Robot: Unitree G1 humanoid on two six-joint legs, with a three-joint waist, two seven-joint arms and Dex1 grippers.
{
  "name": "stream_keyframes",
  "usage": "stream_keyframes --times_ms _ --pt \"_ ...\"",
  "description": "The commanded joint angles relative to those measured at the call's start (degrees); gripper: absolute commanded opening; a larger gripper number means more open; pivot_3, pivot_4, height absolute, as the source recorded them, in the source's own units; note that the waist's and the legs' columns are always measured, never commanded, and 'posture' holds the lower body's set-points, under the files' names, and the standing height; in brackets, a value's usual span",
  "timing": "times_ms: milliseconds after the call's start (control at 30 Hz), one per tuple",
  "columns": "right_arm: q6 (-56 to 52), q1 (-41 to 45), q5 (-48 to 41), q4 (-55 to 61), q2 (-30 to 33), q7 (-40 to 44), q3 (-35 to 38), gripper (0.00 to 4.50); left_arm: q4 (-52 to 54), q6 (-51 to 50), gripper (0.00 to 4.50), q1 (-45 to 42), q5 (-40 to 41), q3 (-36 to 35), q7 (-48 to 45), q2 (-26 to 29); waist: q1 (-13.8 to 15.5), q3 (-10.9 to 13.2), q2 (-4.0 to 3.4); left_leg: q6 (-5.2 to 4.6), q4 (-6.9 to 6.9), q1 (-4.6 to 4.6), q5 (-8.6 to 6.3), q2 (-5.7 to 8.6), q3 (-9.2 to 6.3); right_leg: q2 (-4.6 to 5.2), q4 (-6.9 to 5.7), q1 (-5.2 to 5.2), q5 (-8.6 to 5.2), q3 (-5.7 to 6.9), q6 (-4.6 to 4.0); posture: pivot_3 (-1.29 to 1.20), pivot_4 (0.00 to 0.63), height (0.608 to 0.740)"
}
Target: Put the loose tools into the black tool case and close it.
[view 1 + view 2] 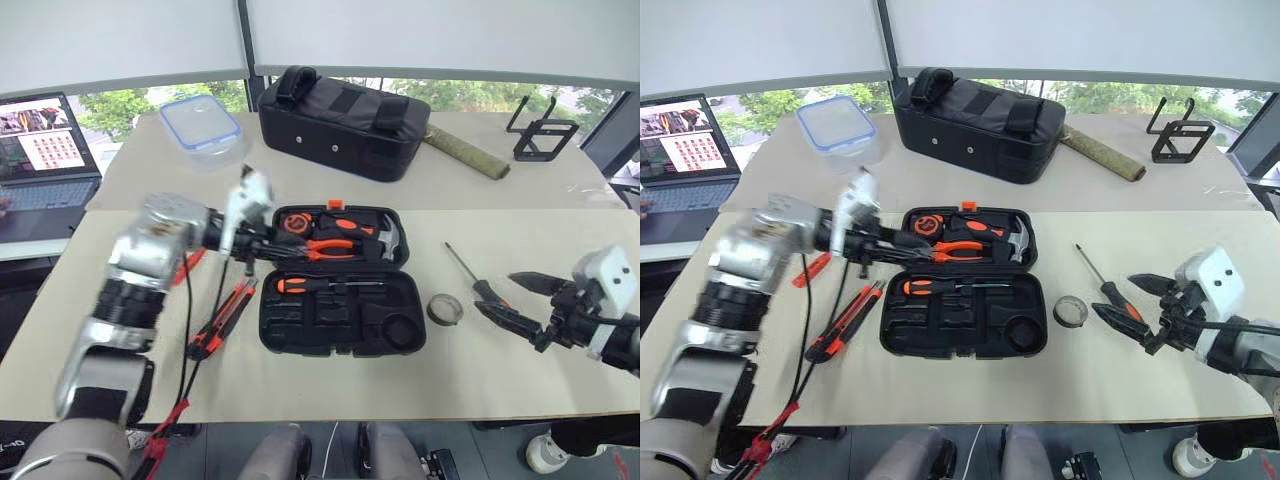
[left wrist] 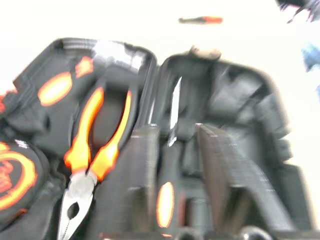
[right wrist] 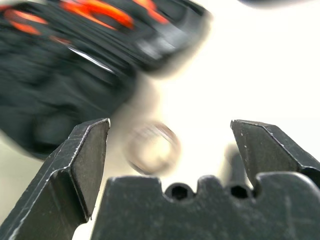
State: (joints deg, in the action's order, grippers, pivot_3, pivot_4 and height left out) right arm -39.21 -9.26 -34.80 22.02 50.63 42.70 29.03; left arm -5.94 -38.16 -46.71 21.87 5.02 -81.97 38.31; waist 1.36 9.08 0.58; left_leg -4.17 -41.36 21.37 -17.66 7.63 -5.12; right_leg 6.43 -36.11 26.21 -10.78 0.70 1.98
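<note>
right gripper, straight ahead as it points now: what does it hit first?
Probably the tape roll: it sits between the open fingers of the right gripper, with the black tool case beyond. Depth is unclear; the screwdriver lies near.

Setting you are looking at: an office or lab room used as a test bench. Two pale desks (image 1: 520, 370) pushed together, set against a wall of windows (image 1: 130, 105) with grey roller blinds (image 1: 440, 35) drawn most of the way down and green trees showing beneath. An open laptop (image 1: 45, 150) with a lit screen on a side desk to the left. On the far desk: a clear plastic food box (image 1: 203, 130), a black fabric bag (image 1: 340, 122), a rolled mat (image 1: 465, 152), a black wire stand (image 1: 540, 132). On the near desk: an open tool case (image 1: 335, 285) with hand tools.
</note>
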Motion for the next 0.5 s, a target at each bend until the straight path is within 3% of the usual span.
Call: stream_keyframes --times_ms 33,167,333,500 --pt "1.23 1.85 3.15 -3.85 -0.88 -1.91 -2.04 4.50 6.84 -5.86 3.17 2.30 6.48 -1.85 -2.13 2.67 -0.05 0.00 0.00 0.00 -0.01 -0.03 0.00 -0.01 0.00 0.00 0.00 -0.04 0.00 -0.01 0.00 0.00 0.150 0.714" --pt "1.32 4.87 6.02 -9.68 -1.06 -2.64 -5.82 4.50 11.21 -8.37 4.42 3.53 9.81 -1.80 -3.03 5.14 -0.34 0.00 0.00 0.00 -0.01 -0.05 0.00 0.00 0.00 -0.01 0.00 -0.05 0.00 -0.03 0.00 0.00 0.150 0.714" --pt "1.96 8.23 9.35 -16.20 -1.67 -2.20 -10.52 4.50 12.00 -8.18 4.42 2.83 10.79 -1.65 -1.97 6.16 -0.55 0.00 0.00 0.01 0.04 -0.07 0.00 -0.01 0.00 0.00 0.00 -0.05 0.00 -0.07 -0.01 0.00 0.150 0.714" --pt "1.35 10.36 9.32 -18.59 -3.04 -2.24 -10.36 3.24 10.90 -6.95 4.50 2.24 10.15 -1.18 -2.40 7.82 -0.73 0.00 0.00 0.03 0.05 -0.08 0.01 -0.02 0.00 -0.01 0.02 -0.05 0.00 -0.08 -0.01 0.00 0.150 0.714"
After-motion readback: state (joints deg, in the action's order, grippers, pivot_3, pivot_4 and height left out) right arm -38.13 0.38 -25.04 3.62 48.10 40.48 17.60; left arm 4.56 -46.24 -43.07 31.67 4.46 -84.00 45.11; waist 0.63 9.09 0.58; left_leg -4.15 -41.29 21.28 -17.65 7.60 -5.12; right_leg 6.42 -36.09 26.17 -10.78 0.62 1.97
